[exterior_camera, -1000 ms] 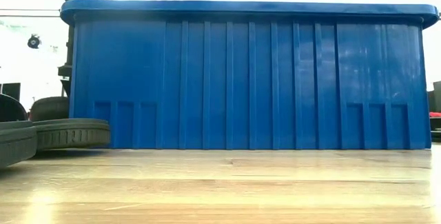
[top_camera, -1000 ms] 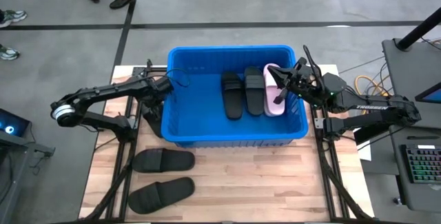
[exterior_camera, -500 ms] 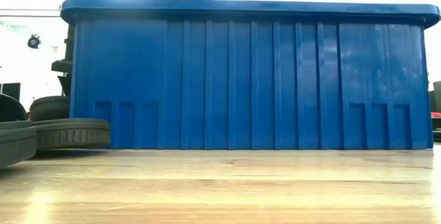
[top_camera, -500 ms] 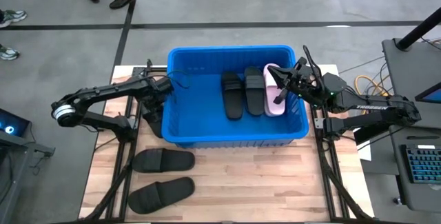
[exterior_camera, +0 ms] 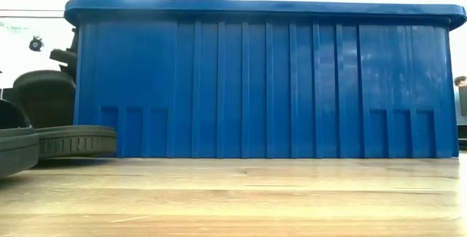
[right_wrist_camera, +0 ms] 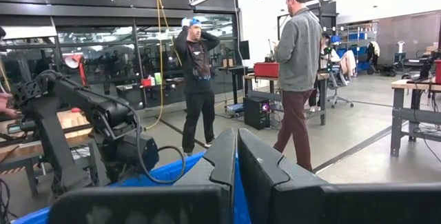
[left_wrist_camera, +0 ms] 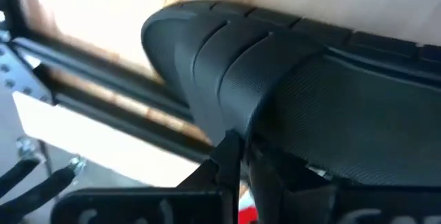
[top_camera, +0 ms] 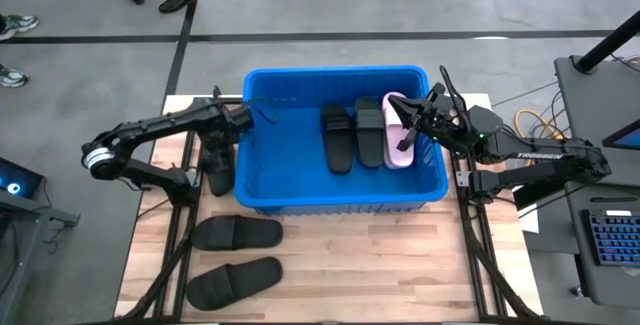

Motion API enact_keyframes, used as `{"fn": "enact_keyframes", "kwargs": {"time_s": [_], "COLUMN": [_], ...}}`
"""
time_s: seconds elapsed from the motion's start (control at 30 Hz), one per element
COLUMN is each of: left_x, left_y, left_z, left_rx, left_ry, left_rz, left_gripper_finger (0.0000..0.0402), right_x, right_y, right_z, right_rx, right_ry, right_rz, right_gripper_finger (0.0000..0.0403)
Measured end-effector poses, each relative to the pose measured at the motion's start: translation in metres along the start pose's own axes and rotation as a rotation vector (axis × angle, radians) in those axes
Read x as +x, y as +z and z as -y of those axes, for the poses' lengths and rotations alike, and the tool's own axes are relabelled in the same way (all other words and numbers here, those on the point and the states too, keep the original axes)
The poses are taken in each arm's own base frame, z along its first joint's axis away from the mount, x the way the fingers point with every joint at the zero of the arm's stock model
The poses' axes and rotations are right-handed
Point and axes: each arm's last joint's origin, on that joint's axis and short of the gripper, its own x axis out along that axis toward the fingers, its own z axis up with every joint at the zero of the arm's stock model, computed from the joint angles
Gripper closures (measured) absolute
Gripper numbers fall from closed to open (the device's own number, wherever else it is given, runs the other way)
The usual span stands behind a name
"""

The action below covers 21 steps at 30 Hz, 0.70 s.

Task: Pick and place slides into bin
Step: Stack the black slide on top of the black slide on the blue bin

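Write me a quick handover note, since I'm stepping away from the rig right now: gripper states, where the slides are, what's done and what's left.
Left gripper: fingers shut on a black slide, just outside the blue bin's left wall, lifted off the table.
Right gripper: shut, empty, hanging over the bin's right end.
In the bin: two black slides and one pink slide, side by side at the right.
On the table in front of the bin: two black slides.
Done: three in the bin. Left: drop the held one in, then the two on the table.

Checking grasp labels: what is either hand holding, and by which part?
Left hand pinches a black slide by its strap edge, beside the bin. Right hand holds nothing.
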Motion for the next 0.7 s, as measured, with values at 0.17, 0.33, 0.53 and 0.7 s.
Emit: {"fn": "enact_keyframes", "kwargs": {"time_s": [0.17,0.33,0.53,0.7], "left_x": [-0.006,-0.007,-0.016,-0.033], "left_y": [-0.002,-0.006,-0.015,-0.027], "left_z": [-0.003,-0.003,-0.006,-0.009], "left_rx": [0.02,0.03,0.026,0.013], "left_ry": [0.03,0.057,0.139,0.158], "left_rz": [-0.022,-0.056,-0.052,0.028], "left_gripper_finger": [0.0399,0.0399,0.0401,0.0401], "right_x": [0.0,0.0,0.0,0.0], "right_y": [0.0,0.0,0.0,0.0], "right_z": [0.0,0.0,0.0,0.0], "right_rx": [0.0,0.0,0.001,-0.002], "right_ry": [0.001,0.0,0.001,0.0], "right_rz": [0.0,0.0,0.0,0.0], "right_gripper_finger": [0.0394,0.0394,0.0394,0.0394]}}
